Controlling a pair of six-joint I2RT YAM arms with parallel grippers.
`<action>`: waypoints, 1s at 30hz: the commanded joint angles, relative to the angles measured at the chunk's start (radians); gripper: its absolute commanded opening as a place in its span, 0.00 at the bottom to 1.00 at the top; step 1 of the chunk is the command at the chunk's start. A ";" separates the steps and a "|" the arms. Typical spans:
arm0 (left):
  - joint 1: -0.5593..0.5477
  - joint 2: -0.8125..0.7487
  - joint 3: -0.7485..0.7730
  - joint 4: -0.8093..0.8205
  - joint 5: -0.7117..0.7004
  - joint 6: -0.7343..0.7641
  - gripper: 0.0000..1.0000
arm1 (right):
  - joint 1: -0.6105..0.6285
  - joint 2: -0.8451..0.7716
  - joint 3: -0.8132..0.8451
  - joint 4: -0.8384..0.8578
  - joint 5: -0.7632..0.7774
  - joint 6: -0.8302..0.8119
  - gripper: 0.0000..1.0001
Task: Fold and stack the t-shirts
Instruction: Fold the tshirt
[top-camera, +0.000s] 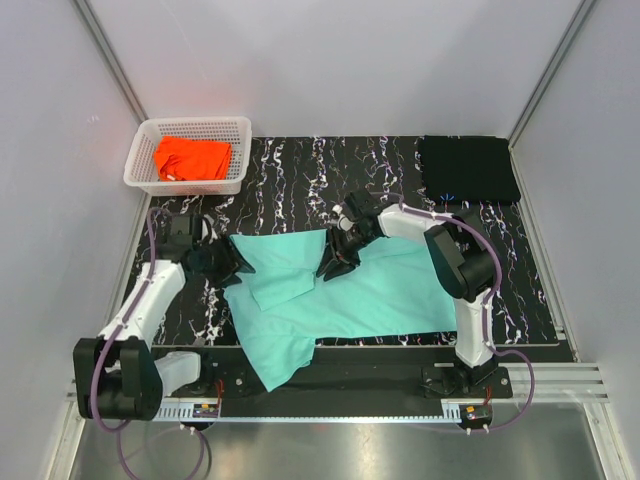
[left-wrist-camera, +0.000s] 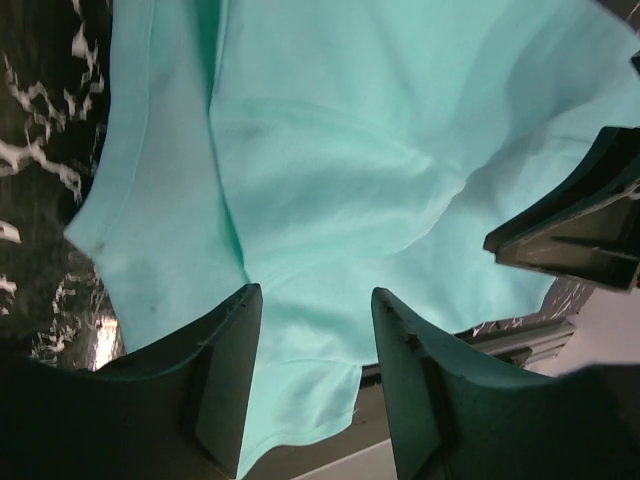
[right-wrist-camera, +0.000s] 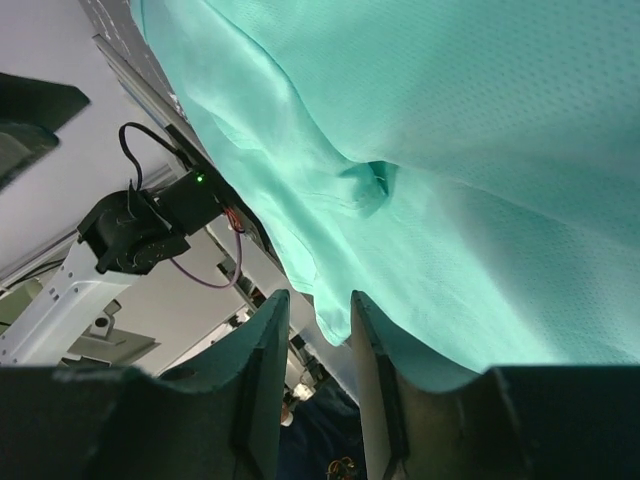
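— Locating the work: where, the soft mint-teal short-sleeved cloth t-shirt (top-camera: 370, 295)?

— Spread flat at the middle of the black white-veined bench (top-camera: 300, 165), with one side flap turned inward near the left edge and a lower corner trailing over the near rim. Bright orange t-shirt (top-camera: 192, 158) bunched in the white plastic lattice basket (top-camera: 140, 170), far left. Black t-shirt (top-camera: 467, 168) folded flat at the far right corner.

— And the claws?

— Left claw (top-camera: 228, 265) at the shirt's left edge, fingers (left-wrist-camera: 225, 390) apart, with nothing pinched. Right claw (top-camera: 332, 265) over the middle of the upper edge, fingers (right-wrist-camera: 265, 380) narrowly apart, likewise holding nothing, with cloth only beyond the tips.

— Judged step, and sound practice?

— Probably choosing grips for the next fold. Gather the trailing corner onto the bench first. Take a single layer at matching points on one edge and pinch fully before lifting. Carry both claws in parallel and lay the fold square. Risk: uneven grips dragging the turned flap askew.
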 joint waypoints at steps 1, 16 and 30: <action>0.008 0.064 0.116 0.081 -0.025 0.057 0.52 | -0.003 -0.034 0.066 -0.026 0.015 -0.022 0.38; 0.068 0.431 0.280 0.219 -0.019 0.085 0.31 | 0.032 0.047 0.038 0.028 0.027 -0.003 0.21; 0.074 0.536 0.368 0.285 0.018 -0.004 0.24 | 0.009 -0.005 0.009 0.045 0.104 0.012 0.26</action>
